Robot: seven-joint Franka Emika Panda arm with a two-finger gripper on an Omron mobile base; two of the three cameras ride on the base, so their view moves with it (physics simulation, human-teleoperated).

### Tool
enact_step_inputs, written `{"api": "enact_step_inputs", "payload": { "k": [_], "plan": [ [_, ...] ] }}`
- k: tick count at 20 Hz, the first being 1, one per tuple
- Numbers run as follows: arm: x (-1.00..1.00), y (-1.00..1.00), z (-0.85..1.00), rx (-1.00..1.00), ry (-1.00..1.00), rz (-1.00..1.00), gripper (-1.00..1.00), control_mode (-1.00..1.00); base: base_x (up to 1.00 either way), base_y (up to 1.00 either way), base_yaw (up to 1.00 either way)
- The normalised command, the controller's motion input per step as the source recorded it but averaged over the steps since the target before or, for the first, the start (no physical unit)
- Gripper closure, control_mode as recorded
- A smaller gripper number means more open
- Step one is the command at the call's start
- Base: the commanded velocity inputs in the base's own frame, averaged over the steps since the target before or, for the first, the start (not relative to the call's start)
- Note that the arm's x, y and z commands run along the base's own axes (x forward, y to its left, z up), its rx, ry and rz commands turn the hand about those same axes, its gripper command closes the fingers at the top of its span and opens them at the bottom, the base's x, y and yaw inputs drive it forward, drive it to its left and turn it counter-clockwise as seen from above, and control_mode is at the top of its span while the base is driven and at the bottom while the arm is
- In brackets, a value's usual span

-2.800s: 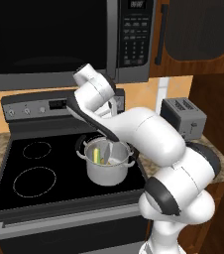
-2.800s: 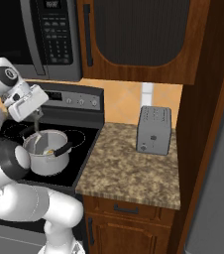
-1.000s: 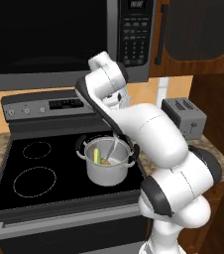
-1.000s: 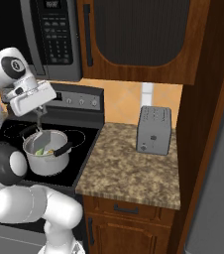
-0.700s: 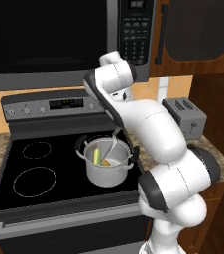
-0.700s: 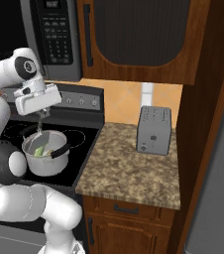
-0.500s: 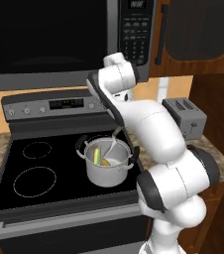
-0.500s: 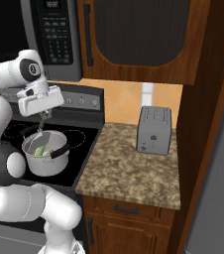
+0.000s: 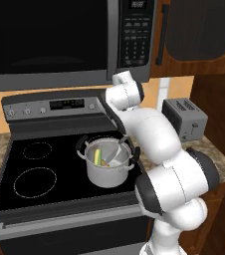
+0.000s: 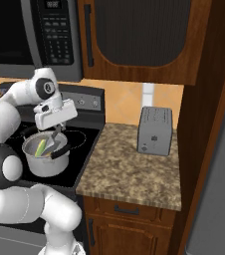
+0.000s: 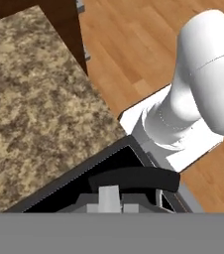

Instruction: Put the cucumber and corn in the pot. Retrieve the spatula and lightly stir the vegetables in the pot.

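Observation:
The steel pot [image 9: 107, 174] stands on the right front of the black stovetop. Inside it the green cucumber [image 9: 97, 156] leans against the wall, with the pale yellow corn [image 9: 104, 160] next to it. The spatula [image 9: 115, 155] slants into the pot, its grey blade among the vegetables. My gripper [image 10: 59, 131] hangs just above the pot's [image 10: 42, 168] right rim, shut on the spatula's [image 10: 55, 147] handle. The cucumber [image 10: 41, 146] lies left of the blade. In the hand view the pot's black side handle [image 11: 134, 178] curves across, just above my gripper [image 11: 109, 199].
A silver toaster [image 10: 155, 130] stands on the granite counter [image 10: 129, 174] right of the stove [image 9: 35, 172]. The microwave [image 9: 59, 40] hangs low over the cooktop, close above my arm. Wood cabinets [image 10: 134, 35] fill the upper right.
My wrist and hand have swung to the right above the pot, tilting the spatula. The blade has stayed inside the pot, and the pot has not moved.

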Motion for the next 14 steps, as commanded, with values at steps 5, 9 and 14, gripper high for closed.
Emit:
{"api": "enact_step_inputs", "payload": {
  "k": [5,9,14],
  "plan": [
    [0.5,0.74,-0.48,-0.21,0.0,-0.39,1.0,-1.0,0.0,0.0,0.0],
    [0.11,0.48,-0.05,-0.2,-0.11,-0.36,1.0,-1.0,0.0,0.0,0.0],
    [-0.24,0.16,0.46,-0.17,-0.42,-0.2,1.0,-1.0,0.0,0.0,0.0]
  ]
}}
